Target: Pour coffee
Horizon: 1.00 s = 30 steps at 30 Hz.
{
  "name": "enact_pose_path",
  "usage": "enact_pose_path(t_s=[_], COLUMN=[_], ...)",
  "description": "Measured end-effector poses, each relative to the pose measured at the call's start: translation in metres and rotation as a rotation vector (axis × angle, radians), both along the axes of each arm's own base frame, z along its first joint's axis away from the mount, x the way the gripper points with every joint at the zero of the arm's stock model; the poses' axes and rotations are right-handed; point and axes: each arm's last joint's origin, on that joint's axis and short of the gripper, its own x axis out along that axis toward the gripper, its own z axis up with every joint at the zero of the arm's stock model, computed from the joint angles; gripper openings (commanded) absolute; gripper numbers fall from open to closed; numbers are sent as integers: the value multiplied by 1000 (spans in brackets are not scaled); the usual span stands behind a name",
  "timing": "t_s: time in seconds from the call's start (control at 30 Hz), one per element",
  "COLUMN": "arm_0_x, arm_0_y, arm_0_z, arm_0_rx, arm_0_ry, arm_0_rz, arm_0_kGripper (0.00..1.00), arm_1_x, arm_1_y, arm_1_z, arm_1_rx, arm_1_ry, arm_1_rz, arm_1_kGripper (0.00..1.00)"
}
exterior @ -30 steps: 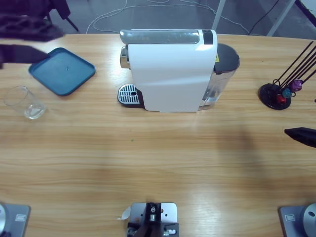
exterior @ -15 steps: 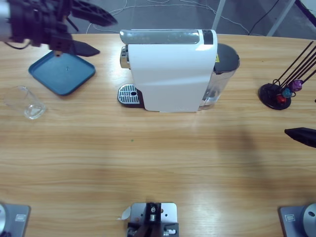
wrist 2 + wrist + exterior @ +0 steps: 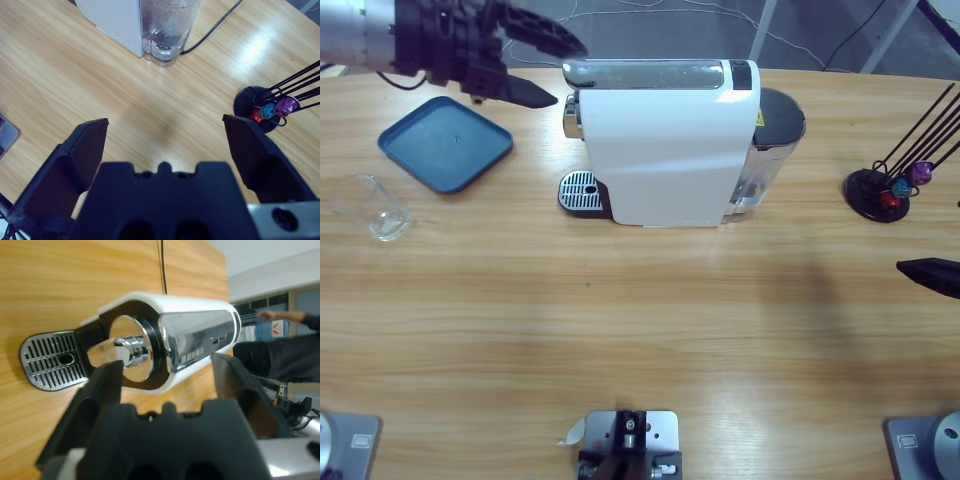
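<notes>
The desk (image 3: 650, 330) is long and made of light wood, with the grain running along its length, and soft light reflects on its surface. Behind its far edge a grey floor (image 3: 650, 25) shows, with thin pale cables (image 3: 545, 30) lying on it and slanted white metal legs (image 3: 763, 30) standing there. In the left wrist view the room has a pale ceiling (image 3: 270, 255) and a dark window band (image 3: 280, 300), and a person in dark clothes (image 3: 295, 350) stands in the background.
</notes>
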Motion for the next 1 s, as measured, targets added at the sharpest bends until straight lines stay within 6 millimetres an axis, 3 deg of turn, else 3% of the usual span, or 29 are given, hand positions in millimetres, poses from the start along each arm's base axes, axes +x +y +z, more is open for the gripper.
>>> enact_pose_path(t_s=[0.07,0.13,0.33,0.4,1.0], arm_0_x=[0,0,1,2,5], arm_0_y=[-1,-1,-1,-2,-4], arm_0_z=[-1,-1,1,3,14], arm_0_rx=[-3,-6,-10,-14,-19], arm_0_ry=[7,9,4,-3,-83], arm_0_rz=[-8,-12,-13,-13,-64], arm_0_kGripper=[229,76,65,0,0], arm_1_x=[0,0,0,0,0], arm_1_y=[0,0,0,0,0], arm_1_z=[0,0,0,0,0], arm_1_rx=[0,0,0,0,0], arm_1_ry=[0,0,0,0,0], arm_1_rz=[0,0,0,0,0], arm_1_kGripper=[1000,1000,1000,1000,1000])
